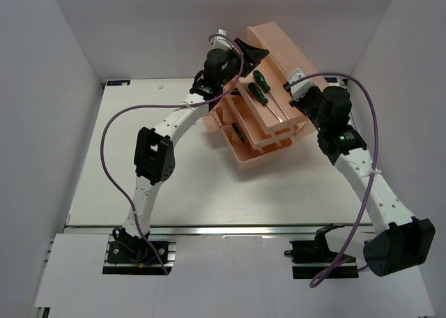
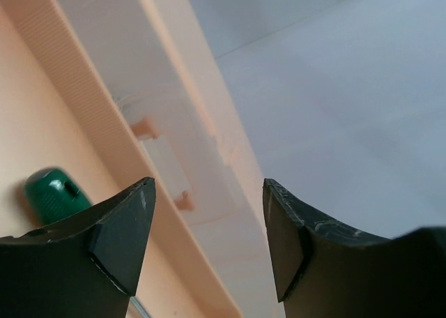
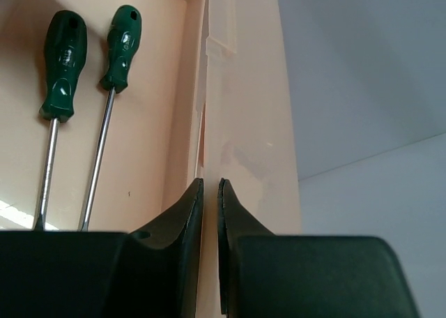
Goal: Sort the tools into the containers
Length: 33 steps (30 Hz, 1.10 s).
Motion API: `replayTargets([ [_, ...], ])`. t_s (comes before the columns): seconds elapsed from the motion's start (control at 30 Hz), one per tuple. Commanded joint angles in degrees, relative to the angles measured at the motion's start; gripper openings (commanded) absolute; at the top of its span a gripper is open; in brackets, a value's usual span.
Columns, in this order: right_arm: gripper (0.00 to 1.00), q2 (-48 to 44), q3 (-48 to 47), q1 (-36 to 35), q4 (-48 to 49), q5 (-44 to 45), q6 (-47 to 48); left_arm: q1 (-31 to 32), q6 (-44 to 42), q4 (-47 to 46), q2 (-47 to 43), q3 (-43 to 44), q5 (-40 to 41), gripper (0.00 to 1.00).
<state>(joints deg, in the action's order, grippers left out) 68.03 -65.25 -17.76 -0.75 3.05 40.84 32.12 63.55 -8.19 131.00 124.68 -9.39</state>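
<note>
the salmon-pink toolbox stands open toward the far right corner of the table, its tiers folded out. two green-handled screwdrivers lie side by side in the upper tray, handles toward the far edge, shafts near each other. the left gripper hovers at the toolbox's far left side with fingers spread wide, holding nothing. the right gripper sits at the tray's right wall, fingers drawn to a thin slit at its rim; whether they pinch it cannot be told.
</note>
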Motion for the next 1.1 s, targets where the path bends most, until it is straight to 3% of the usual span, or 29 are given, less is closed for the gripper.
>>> replayTargets([
  [0.0,0.00,-4.39,-0.49,-3.33,8.93,-4.81,0.47,0.40,1.58,-3.50,-0.75,1.61,1.74,0.72],
  [0.23,0.00,-5.89,1.53,-5.88,7.87,-4.02,0.82,0.40,3.95,-6.05,0.40,0.74,0.95,0.72],
  [0.37,0.00,-6.94,2.59,-8.07,7.26,-3.75,1.00,0.40,5.27,-6.23,1.36,0.65,1.13,0.66],
  [0.5,0.00,-7.47,4.25,-9.40,6.82,-3.31,0.82,0.40,7.99,-8.77,2.59,0.39,0.78,0.42],
  [0.63,0.00,-7.91,5.05,-9.84,5.86,-3.40,0.29,0.31,9.40,-9.66,3.03,-0.14,0.69,0.24],
  [0.73,0.35,-8.26,4.96,-9.93,4.19,-4.36,-0.93,-0.12,10.62,-11.50,2.25,-2.16,0.51,0.14],
  [0.77,0.53,-8.70,4.70,-9.93,3.57,-4.72,-1.63,-0.30,10.98,-12.46,1.89,-2.95,0.42,0.12],
  [0.83,0.65,-9.05,2.60,-9.84,1.65,-8.13,-3.74,-1.09,11.85,-13.43,0.67,-5.58,0.34,0.11],
  [0.97,0.68,-12.03,0.57,-9.75,-5.29,-21.12,-2.62,-2.67,13.53,-17.55,-2.15,-11.20,-0.72,0.09],
  [1.0,0.68,-12.57,0.39,-9.84,-9.40,-29.33,-1.04,-3.02,13.88,-18.35,-2.76,-13.48,-0.98,0.08],
  [1.07,0.66,-13.10,0.30,-9.84,-14.43,-37.38,6.83,-3.90,14.85,-20.19,-4.43,-15.51,-2.55,0.07],
])
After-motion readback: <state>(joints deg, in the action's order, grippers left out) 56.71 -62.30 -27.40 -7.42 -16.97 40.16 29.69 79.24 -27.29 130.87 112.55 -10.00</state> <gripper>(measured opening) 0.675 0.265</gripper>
